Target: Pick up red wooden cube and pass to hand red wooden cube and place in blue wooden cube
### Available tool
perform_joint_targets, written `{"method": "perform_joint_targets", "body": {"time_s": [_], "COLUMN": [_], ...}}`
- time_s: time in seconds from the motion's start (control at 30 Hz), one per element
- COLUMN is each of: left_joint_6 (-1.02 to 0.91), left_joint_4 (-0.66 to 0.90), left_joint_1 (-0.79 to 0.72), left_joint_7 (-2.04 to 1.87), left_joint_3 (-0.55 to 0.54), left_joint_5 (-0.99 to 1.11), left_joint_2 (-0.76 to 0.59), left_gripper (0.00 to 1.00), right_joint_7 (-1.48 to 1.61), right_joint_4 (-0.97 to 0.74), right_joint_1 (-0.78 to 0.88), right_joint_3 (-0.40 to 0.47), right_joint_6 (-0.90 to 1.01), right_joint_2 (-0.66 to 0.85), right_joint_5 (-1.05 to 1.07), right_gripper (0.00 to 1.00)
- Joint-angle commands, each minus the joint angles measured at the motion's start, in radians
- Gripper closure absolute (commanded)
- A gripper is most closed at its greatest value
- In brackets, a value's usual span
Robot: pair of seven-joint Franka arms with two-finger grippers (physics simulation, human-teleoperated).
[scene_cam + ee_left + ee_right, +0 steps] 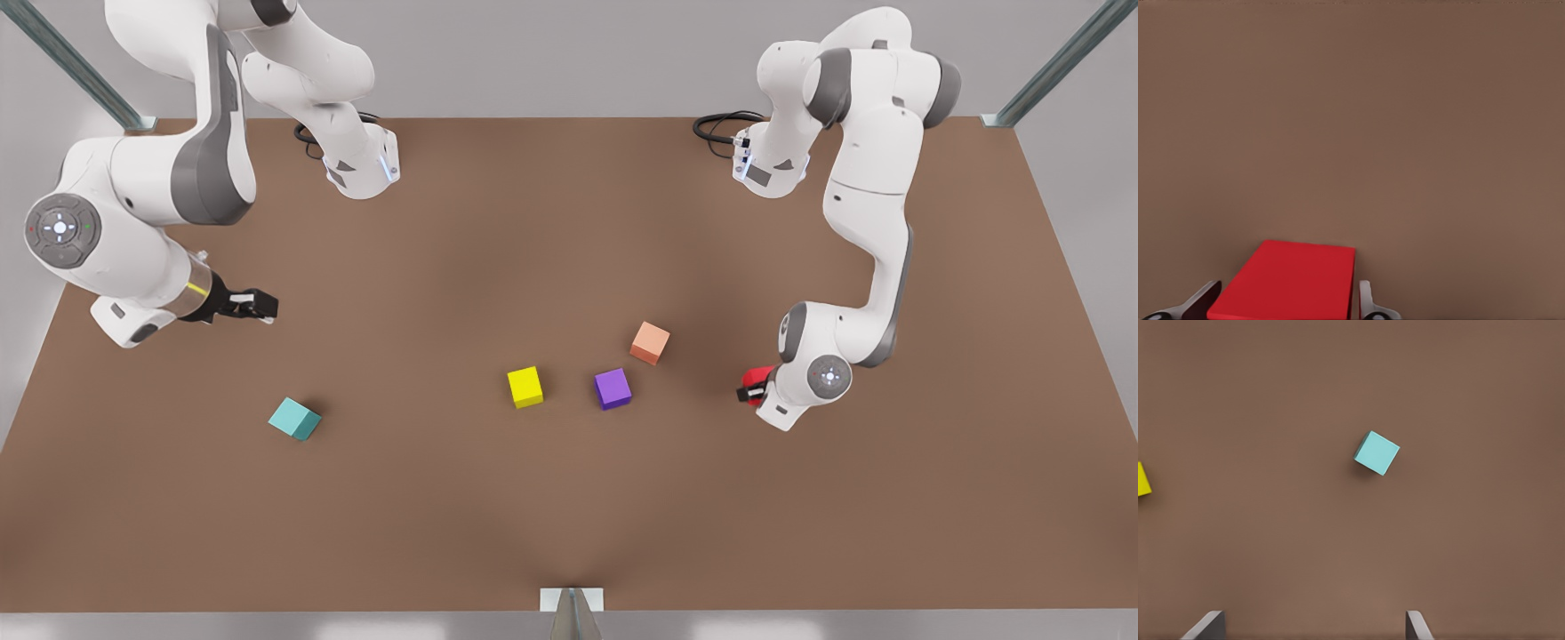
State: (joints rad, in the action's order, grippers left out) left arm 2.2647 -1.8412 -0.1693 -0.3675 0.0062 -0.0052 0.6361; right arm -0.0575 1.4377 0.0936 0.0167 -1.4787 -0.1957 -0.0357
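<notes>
No readable text, labels or numbers — none anywhere.

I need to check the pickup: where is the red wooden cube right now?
The red wooden cube sits between the left end effector's fingers at the front view's right, to the right of the purple cube and the salmon-orange cube.

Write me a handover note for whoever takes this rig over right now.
Left hand: at the front view's right, fingers on either side of the small bright red wooden cube; a firm grip or lift cannot be confirmed.
Right hand: open, waiting at the front view's left above the brown table.
Small teal wooden cube sits free near the right hand.
Done: reach to the red cube.
Left: lift, handover, placing at the teal cube.
</notes>
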Motion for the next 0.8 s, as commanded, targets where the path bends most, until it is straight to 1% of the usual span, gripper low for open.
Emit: {"method": "perform_joint_targets", "body": {"time_s": [0.0, 0.03, 0.07, 0.1, 0.17, 0.2, 0.23, 0.3, 0.33, 0.37, 0.4, 0.43, 0.47, 0.5, 0.53, 0.57, 0.6, 0.67, 0.77], "left_joint_6": [0.053, 0.052, 0.052, 0.052, 0.047, 0.032, -0.023, -0.12, -0.258, -0.468, -0.591, -0.574, -0.5, -0.394, -0.248, -0.238, -0.238, -0.241, -0.274], "left_joint_4": [0.0, 0.0, 0.0, 0.0, 0.0, 0.011, 0.049, 0.095, 0.175, 0.33, 0.516, 0.664, 0.743, 0.752, 0.781, 0.869, 0.887, 0.886, 0.876], "left_joint_1": [0.001, 0.001, -0.001, -0.001, -0.001, -0.006, -0.007, -0.001, -0.001, -0.006, -0.009, -0.009, -0.009, -0.01, -0.01, -0.01, -0.009, -0.001, 0.013], "left_joint_7": [0.096, 0.093, 0.091, 0.087, 0.079, 0.015, -0.004, -0.005, -0.005, -0.007, -0.005, -0.025, -0.065, -0.073, -0.068, -0.06, -0.025, 0.021, 0.096], "left_joint_3": [0.0, 0.0, 0.0, 0.0, 0.0, -0.005, -0.023, -0.043, -0.074, -0.118, -0.201, -0.302, -0.377, -0.445, -0.558, -0.63, -0.654, -0.654, -0.654], "left_joint_5": [-0.001, -0.001, -0.001, -0.001, -0.004, -0.015, -0.058, -0.062, -0.067, -0.182, -0.327, -0.482, -0.553, -0.579, -0.618, -0.618, -0.618, -0.616, -0.613], "left_joint_2": [0.004, 0.002, 0.002, 0.0, -0.003, -0.009, -0.004, -0.032, -0.043, -0.041, 0.014, 0.106, 0.178, 0.217, 0.302, 0.402, 0.43, 0.427, 0.427], "left_gripper": [0.1, 0.21, 0.23, 0.24, 0.27, 0.3, 0.31, 0.31, 0.31, 0.31, 0.31, 0.31, 0.31, 0.31, 0.32, 0.32, 0.32, 0.32, 0.32], "right_joint_7": [-0.005, -0.005, -0.005, -0.004, -0.004, -0.004, -0.002, 0.014, 0.209, 0.372, 0.49, 0.709, 0.812, 0.911, 1.059, 1.208, 1.309, 1.576, 1.877], "right_joint_4": [0.0, 0.0, 0.0, 0.0, 0.001, 0.0, -0.002, -0.019, -0.055, -0.111, -0.114, -0.12, -0.12, -0.123, -0.195, -0.287, -0.307, -0.306, -0.298], "right_joint_1": [0.0, 0.0, 0.0, 0.0, -0.002, -0.002, -0.002, 0.003, -0.003, -0.006, -0.029, -0.031, -0.028, -0.014, -0.011, -0.011, -0.011, -0.006, -0.006], "right_joint_3": [0.0, 0.0, 0.0, 0.0, 0.0, 0.0, 0.0, -0.004, 0.0, 0.002, 0.002, 0.002, -0.006, -0.014, -0.057, -0.08, -0.08, -0.077, -0.073], "right_joint_6": [0.0, 0.0, 0.0, -0.003, -0.003, -0.003, -0.005, -0.045, -0.045, -0.043, -0.043, -0.043, -0.042, -0.041, -0.043, -0.043, -0.045, -0.049, -0.075], "right_joint_2": [-0.001, -0.001, -0.002, -0.004, -0.004, -0.004, -0.005, -0.042, -0.077, -0.139, -0.195, -0.303, -0.375, -0.425, -0.53, -0.62, -0.636, -0.65, -0.648], "right_joint_5": [0.002, 0.002, 0.002, 0.002, 0.002, 0.002, -0.004, 0.014, 0.138, 0.213, 0.413, 0.675, 0.921, 1.058, 1.155, 1.162, 1.16, 1.157, 1.149], "right_gripper": [0.0, 0.0, 0.0, 0.0, 0.0, 0.0, 0.0, 0.0, 0.0, 0.0, 0.0, 0.0, 0.0, 0.0, 0.0, 0.0, 0.0, 0.0, 0.0]}}
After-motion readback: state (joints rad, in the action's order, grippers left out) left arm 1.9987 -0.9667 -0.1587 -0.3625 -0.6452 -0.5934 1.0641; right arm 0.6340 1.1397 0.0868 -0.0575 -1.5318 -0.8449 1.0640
